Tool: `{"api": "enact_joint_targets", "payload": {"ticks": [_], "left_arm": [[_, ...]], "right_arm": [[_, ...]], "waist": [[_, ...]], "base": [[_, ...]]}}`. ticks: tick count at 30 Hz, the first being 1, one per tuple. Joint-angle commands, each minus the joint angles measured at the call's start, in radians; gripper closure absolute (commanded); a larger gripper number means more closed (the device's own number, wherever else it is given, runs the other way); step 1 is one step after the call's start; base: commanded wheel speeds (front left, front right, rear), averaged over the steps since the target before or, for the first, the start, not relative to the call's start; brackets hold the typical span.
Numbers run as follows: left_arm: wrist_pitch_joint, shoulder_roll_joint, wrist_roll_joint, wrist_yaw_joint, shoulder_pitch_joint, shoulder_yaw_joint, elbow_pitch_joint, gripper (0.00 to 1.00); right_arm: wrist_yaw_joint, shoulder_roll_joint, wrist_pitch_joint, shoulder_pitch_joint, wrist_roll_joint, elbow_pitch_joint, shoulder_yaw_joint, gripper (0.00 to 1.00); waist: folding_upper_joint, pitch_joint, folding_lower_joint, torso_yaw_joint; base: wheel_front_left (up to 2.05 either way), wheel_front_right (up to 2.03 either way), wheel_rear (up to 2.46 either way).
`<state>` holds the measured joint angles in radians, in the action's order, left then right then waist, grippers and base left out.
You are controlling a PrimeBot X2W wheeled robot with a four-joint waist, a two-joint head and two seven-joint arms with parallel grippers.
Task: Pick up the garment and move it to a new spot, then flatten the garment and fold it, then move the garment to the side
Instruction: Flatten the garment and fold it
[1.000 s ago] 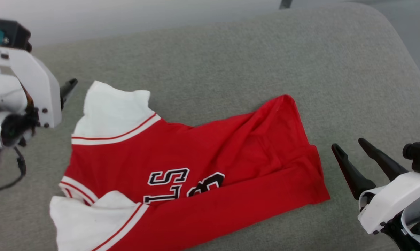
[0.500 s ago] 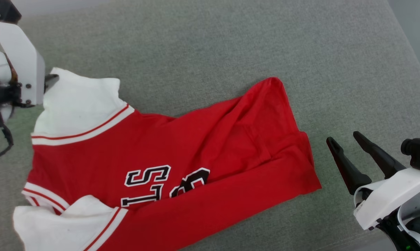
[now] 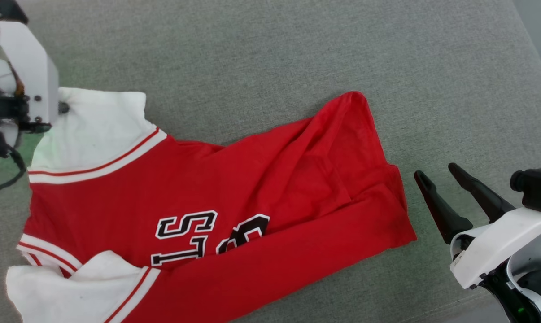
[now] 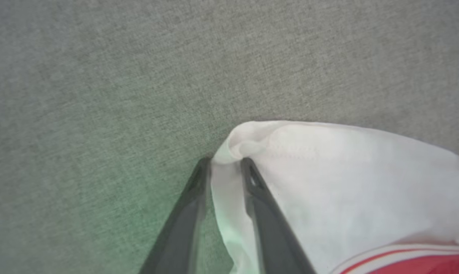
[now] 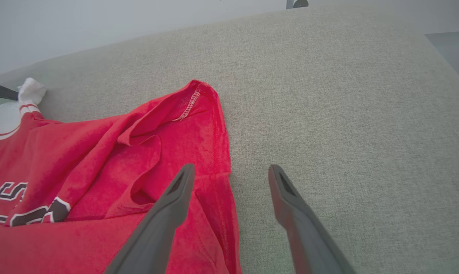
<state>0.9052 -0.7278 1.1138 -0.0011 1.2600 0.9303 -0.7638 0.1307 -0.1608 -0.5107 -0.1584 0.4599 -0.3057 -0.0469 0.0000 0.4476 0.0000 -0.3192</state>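
Our left claw [image 4: 225,162] is pinching the far white corner of the shirt [image 3: 252,188], which is lying lengthwise, left to right, across the grey cushion [image 3: 297,54]. Our right claw [image 3: 436,171], spread wide, is hovering just beside its red hem.

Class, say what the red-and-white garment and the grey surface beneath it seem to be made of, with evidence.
Red-and-white garment: soft matt knit cloth, probably cotton jersey; it creases and shows stitched hems. Grey surface: woven upholstery fabric, matt; fine speckled weave, rounded padded-looking edge.
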Motion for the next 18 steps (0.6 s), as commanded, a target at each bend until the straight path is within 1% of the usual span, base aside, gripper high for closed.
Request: {"api": "enact_joint_targets", "payload": {"ticks": [1, 6, 12, 15, 18], "left_arm": [[0.018, 0.029, 0.005, -0.010, -0.042, 0.022, -0.017, 1.00], [-0.001, 0.051, 0.004, -0.018, -0.029, 0.022, -0.031, 1.00], [-0.021, 0.073, -0.007, -0.026, 0.001, 0.020, -0.053, 1.00], [-0.031, 0.091, -0.009, -0.029, 0.016, 0.020, -0.057, 1.00], [-0.040, 0.103, -0.010, -0.032, 0.031, 0.017, -0.067, 1.00]], "right_arm": [[0.000, -0.004, -0.013, -0.019, 0.010, 0.000, -0.007, 0.00], [0.000, -0.016, -0.088, -0.059, 0.013, -0.010, -0.016, 0.00], [0.000, -0.021, -0.254, -0.188, -0.004, 0.029, -0.022, 0.00], [0.000, 0.005, -0.334, -0.274, -0.013, 0.079, -0.015, 0.00], [0.000, 0.034, -0.405, -0.364, -0.046, 0.149, 0.007, 0.00]], "waist": [[0.0000, 0.003, 0.0000, 0.004], [0.0000, 0.006, 0.0000, 0.010], [0.0000, 0.007, 0.0000, 0.028], [0.0000, 0.011, 0.0000, 0.043], [0.0000, 0.017, 0.0000, 0.056]], "base": [[0.00, 0.00, 0.00], [0.00, 0.00, 0.00], [0.00, 0.00, 0.00], [0.00, 0.00, 0.00], [0.00, 0.00, 0.00]]}}
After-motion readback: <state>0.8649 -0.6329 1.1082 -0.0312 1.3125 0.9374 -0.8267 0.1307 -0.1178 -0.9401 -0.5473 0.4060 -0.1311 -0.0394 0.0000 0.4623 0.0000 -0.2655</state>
